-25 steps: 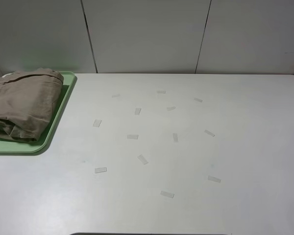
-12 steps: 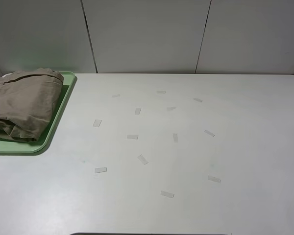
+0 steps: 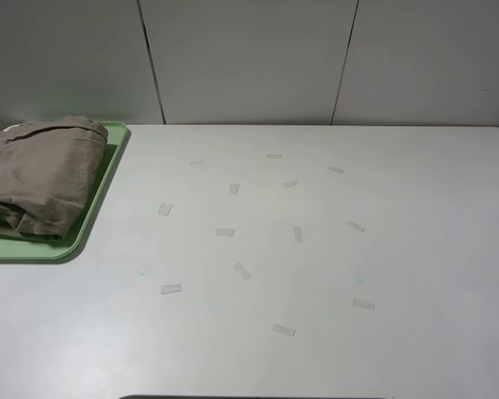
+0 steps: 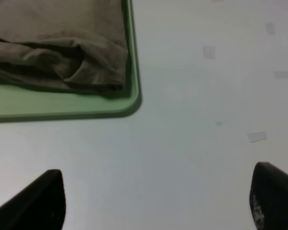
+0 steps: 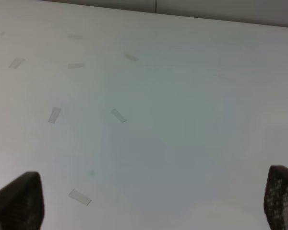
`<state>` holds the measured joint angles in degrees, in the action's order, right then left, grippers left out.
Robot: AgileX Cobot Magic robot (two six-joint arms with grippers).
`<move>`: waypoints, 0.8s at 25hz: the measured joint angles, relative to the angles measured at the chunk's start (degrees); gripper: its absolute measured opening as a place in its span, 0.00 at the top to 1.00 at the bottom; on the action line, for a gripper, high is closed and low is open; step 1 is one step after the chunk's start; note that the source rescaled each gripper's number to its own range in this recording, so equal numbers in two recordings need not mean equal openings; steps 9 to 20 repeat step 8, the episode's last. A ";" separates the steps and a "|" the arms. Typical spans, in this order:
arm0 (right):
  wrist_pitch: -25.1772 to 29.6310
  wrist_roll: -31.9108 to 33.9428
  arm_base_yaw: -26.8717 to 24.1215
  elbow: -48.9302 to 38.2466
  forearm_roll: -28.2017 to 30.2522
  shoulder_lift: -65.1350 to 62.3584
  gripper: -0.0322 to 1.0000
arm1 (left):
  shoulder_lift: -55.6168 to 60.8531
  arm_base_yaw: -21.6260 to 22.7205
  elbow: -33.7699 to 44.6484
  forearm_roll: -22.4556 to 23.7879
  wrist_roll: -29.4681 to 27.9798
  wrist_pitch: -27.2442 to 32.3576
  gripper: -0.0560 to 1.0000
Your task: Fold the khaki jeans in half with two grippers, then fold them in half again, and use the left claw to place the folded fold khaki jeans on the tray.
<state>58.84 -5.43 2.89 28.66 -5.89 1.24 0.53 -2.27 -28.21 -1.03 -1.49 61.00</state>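
A: Khaki jeans [image 3: 37,176] are lying folded in a bundle on the tray [image 3: 96,212], and nothing is gripping them.

B: What are the left fingers [image 4: 36,201] doing?

A: They are standing wide apart and holding nothing, hanging over bare worktop [image 3: 316,249]. The left gripper [image 4: 156,201] is facing the tray's rounded near corner, so the bundle is sitting ahead of those fingers and off toward one side, clear of them.

B: And the right arm?

A: The right gripper [image 5: 153,201] is also spread wide and empty. Only pale worktop and scattered tape strips [image 5: 118,115] are showing ahead of its fingers [image 5: 19,203]; the jeans are not appearing in that view at all, so the left arm is plainly the nearer one.

B: Which way is the bundle's long side running?

A: It seems to be running along the tray's long side, away from the left fingers, though part of the cloth is going out of view, so I am hedging on that.

B: So what is remaining?

A: In my judgement very little; the placing is looking done. Any tidying would be falling to the left arm, reaching forward over the tray's rim.
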 joint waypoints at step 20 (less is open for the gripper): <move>0.00 0.00 0.00 0.00 0.00 0.00 0.00 | 0.00 -2.28 0.00 0.00 0.01 0.00 0.18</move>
